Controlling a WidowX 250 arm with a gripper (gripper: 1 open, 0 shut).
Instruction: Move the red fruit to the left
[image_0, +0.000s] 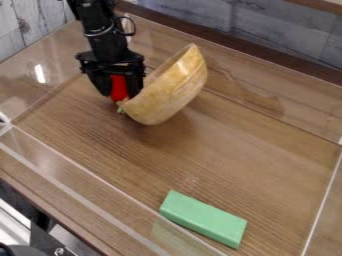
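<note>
The red fruit is a small glossy red piece held between the black fingers of my gripper, just left of the wooden bowl. The gripper points straight down, low over the wooden table, and is shut on the fruit. Only a strip of red shows between the fingers; the fruit's green end shows just below them. The bowl is tipped on its side, its opening facing left toward the gripper, and its rim is close to the fingers.
A flat green rectangular block lies near the front right. Clear plastic walls enclose the wooden table on all sides. A brick-pattern wall stands behind.
</note>
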